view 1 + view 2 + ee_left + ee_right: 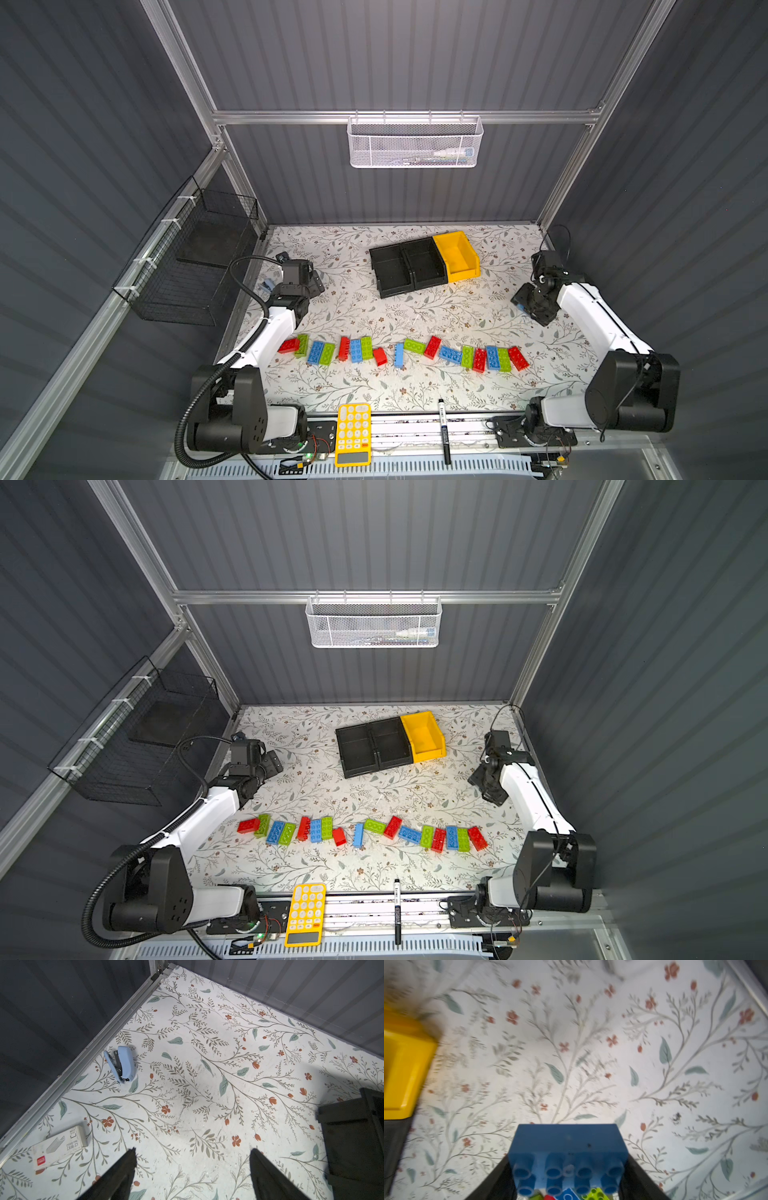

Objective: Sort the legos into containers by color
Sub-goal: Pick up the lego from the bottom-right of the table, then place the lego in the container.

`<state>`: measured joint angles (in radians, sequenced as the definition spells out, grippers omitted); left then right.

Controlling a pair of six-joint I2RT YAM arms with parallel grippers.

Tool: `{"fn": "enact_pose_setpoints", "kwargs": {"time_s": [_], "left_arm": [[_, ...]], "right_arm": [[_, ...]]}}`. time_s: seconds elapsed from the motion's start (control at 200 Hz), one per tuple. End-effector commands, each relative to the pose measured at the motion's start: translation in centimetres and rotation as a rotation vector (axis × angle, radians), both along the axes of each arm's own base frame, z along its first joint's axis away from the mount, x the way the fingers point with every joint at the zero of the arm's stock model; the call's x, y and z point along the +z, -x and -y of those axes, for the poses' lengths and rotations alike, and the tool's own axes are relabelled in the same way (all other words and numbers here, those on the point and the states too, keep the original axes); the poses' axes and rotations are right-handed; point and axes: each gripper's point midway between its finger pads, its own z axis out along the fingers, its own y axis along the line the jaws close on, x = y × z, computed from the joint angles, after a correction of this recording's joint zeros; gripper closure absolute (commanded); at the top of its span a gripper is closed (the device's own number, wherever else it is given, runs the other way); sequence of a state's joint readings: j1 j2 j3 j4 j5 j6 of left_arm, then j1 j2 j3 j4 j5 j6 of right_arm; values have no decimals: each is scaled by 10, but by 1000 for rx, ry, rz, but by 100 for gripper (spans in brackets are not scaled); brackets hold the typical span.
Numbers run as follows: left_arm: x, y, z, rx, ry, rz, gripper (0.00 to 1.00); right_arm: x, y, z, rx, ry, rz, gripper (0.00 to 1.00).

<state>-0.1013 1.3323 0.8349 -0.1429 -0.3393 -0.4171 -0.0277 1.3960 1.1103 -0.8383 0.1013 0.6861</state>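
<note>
Several red, green and blue legos (pixel 399 353) lie in a ragged row across the near half of the floral table in both top views. At the far middle stand two black bins (pixel 409 266) and, next to them, a yellow bin (pixel 463 275). My right gripper (pixel 523 305) hovers at the table's right side, shut on a blue lego (pixel 568 1147) that sits studs-up between its fingers. The yellow bin (pixel 402 1064) shows blurred at the edge of the right wrist view. My left gripper (pixel 193 1149) is open over bare table at the far left, with a black bin (pixel 353 1136) beside it.
A light blue stapler (pixel 121 1064) and a box of staples (pixel 60 1147) lie by the left wall. A yellow calculator (pixel 353 432) and a marker (pixel 444 430) sit on the front rail. A black wire basket (pixel 195 257) hangs on the left wall and a white mesh basket (pixel 415 141) on the back wall.
</note>
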Motion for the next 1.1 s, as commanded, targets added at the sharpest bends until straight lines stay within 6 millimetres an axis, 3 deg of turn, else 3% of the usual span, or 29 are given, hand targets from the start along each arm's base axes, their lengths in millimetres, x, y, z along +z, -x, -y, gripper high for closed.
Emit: {"fn": "enact_pose_setpoints", "kwargs": {"time_s": [0.0,0.13,0.22,0.49,0.59,0.77,1.096], "left_arm": [[11,3,-2,31,32,17,14],[7,7,-1,47,57,-2,14],[2,12,-1,55,68,-21,14],[-16,39,-6,99,88,-89,14],[-20,47,-8,111,87,-107,13],[-23,54,-9,125,95,-119,12],[-23,60,-11,132,89,-130,12]], "right_arm": [[24,-27,-16,59,11,85,51],[43,-73,-53,86,-64,203,50],[43,-103,-76,89,-128,238,50],[20,-175,-127,63,-253,265,46],[10,-194,-139,38,-280,264,46],[-23,-221,-154,-23,-324,221,45],[-62,-256,-174,-101,-383,196,44]]}}
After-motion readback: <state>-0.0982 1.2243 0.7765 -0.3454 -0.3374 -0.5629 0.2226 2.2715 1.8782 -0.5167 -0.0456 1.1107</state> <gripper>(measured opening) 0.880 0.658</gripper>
